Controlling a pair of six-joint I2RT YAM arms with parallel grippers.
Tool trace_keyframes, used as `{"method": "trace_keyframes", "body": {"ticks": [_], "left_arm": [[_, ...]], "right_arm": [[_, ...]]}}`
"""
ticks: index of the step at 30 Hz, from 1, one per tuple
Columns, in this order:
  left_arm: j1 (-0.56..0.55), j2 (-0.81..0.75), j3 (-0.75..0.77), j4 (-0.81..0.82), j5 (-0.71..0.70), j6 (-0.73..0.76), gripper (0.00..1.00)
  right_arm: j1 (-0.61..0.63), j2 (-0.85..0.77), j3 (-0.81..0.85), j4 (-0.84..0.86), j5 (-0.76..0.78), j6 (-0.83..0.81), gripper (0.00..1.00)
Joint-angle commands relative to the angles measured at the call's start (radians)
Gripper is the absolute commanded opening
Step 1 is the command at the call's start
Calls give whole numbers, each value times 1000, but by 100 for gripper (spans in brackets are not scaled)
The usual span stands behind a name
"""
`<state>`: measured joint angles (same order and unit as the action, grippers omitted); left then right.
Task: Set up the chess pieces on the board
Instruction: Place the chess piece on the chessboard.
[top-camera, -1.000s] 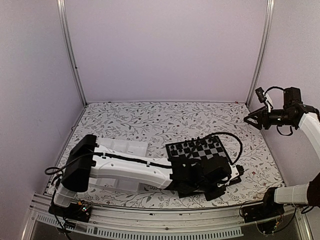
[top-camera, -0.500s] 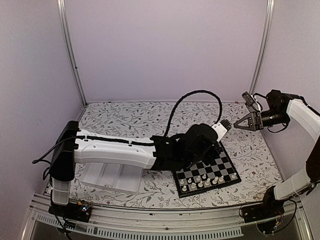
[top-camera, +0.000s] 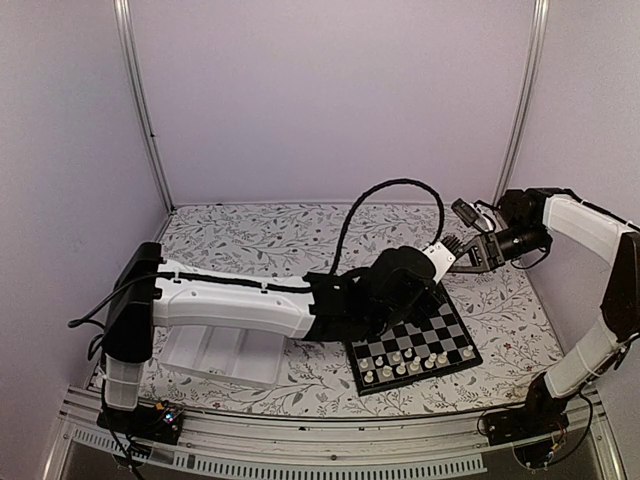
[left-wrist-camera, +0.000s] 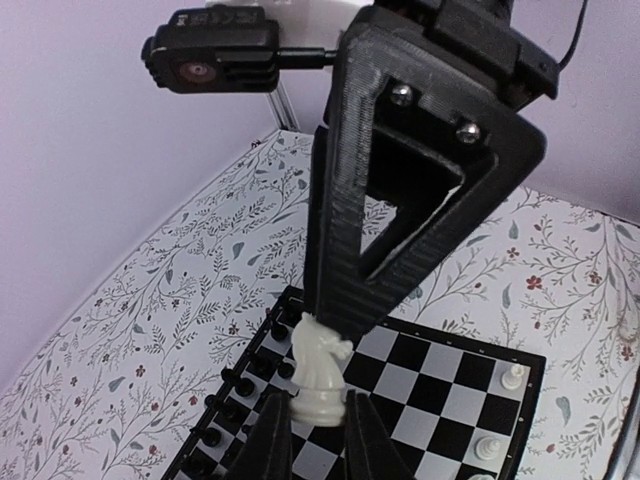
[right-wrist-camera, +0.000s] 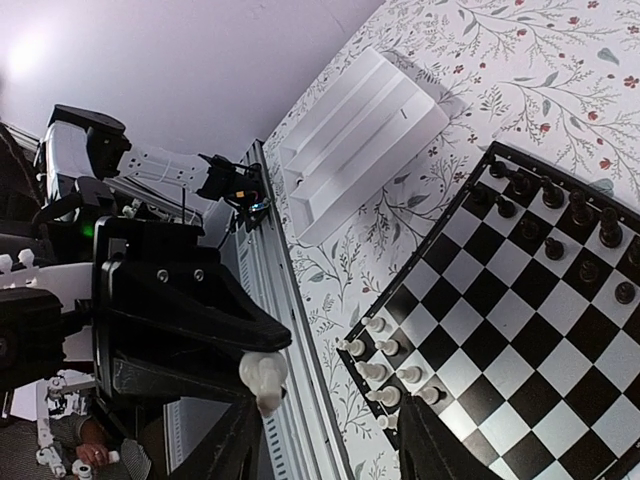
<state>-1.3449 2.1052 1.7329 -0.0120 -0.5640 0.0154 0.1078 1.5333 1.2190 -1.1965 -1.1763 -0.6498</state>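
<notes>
Left tool around cream knight, lengthwise, head outward.

We're looking down on the whole table from above its near edge. Left wrist is looking across the board from well above it, right wrist is looking across from about the same height; all are sharing it.

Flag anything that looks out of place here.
One white knight is off the board, pinched at its base in the jaws of the left gripper above it, with a finger of the open right gripper right at its head. The other pieces in view stand in rows; nothing looks spilled or broken.
</notes>
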Motion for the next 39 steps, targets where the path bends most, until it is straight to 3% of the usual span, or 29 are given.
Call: {"method": "trace_keyframes", "body": {"ticks": [1,18,25,30,33,36,39], "left_arm": [[7,26,28,23,10,10,17],[9,34,27,21,8,-2,17],[15,36,28,23,-6,-2,17],[15,39,32,29,-5,-1,17],[14,39,30,26,-14,-2,22],[15,36,28,16,-47,-13,37],[10,16,-1,-39,-68,-13,43]], "right_arm": [[29,8,30,-53,-75,-79,48],[84,-1,34,-67,-87,-105,18],[98,-5,31,-67,-75,-109,16],[109,-1,23,-50,-54,-101,8],[109,-1,29,-44,-37,-103,3],[109,-8,53,-22,8,-100,1],[106,-51,54,37,117,-85,0]]}}
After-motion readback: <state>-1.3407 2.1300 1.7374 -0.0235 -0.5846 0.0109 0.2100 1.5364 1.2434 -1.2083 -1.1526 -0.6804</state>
